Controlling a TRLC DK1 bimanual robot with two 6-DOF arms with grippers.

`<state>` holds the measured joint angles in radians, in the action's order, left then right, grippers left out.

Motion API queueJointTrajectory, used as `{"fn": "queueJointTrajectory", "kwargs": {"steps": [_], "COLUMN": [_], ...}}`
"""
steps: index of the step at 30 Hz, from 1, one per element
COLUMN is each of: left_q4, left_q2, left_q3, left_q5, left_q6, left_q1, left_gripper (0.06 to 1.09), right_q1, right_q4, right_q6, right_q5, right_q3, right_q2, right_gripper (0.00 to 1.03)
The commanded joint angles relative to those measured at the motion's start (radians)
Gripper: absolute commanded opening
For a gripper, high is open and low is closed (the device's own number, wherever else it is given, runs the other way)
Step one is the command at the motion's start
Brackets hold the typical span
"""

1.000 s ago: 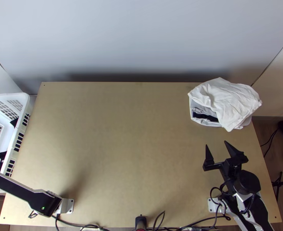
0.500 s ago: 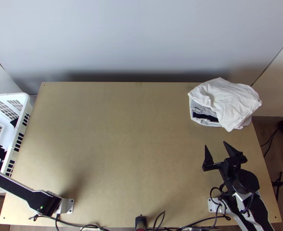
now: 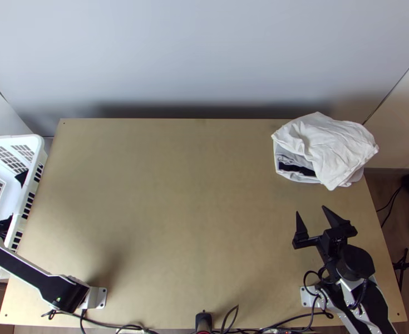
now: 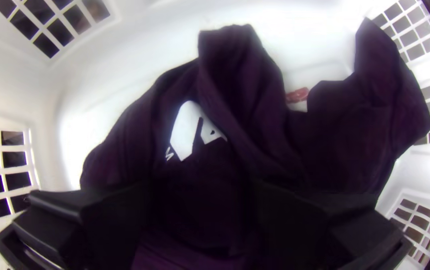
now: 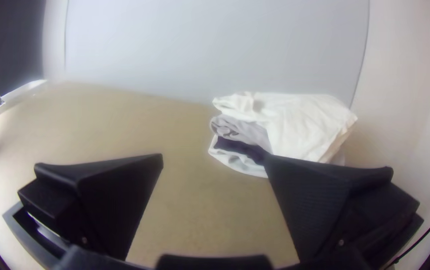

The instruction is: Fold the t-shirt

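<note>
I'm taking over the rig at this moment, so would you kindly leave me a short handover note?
Left gripper: open, down in the white basket at the dark garment, presumably the t-shirt.
Right gripper: open and holding nothing, on the table's right side, short of the cloth pile.
Garment: bunched in the basket, white print showing.
Done: the pile sits at the table's far right corner; this garment is not yet folded.
Left: grip it, lift it onto the table, spread and fold it, then probably add it to the pile.
</note>
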<state>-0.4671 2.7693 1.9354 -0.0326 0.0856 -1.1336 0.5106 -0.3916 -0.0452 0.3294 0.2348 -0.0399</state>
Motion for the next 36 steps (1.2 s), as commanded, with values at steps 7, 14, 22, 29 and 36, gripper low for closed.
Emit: {"fn": "queueJointTrajectory", "kwargs": {"steps": [7, 14, 22, 29, 36], "left_q4": [0.372, 0.374, 0.369, 0.389, 0.377], "left_q2": [-0.545, -1.129, -1.393, -1.481, -1.444], "left_q3": [-0.458, -0.432, -0.309, -0.297, -0.340], "left_q5": [-0.164, -0.392, -0.584, -0.599, -0.618], "left_q6": [-0.069, 0.260, 0.626, 0.692, 0.491], "left_q1": [0.052, 0.055, 0.057, 0.043, -0.155], "left_gripper": [0.09, 0.09, 0.09, 0.09, 0.09], "right_q1": [0.000, -0.001, -0.017, -0.037, -0.040], "right_q4": [0.007, 0.013, 0.010, 0.013, 0.036], "right_q6": [0.007, 0.022, 0.024, 0.038, 0.053], "right_q5": [0.000, -0.001, 0.000, 0.000, -0.001], "right_q3": [0.000, -0.002, -0.002, -0.002, -0.008], "right_q2": [0.002, 0.011, 0.040, 0.040, 0.040], "right_gripper": [0.93, 0.93, 0.93, 0.93, 0.93]}}
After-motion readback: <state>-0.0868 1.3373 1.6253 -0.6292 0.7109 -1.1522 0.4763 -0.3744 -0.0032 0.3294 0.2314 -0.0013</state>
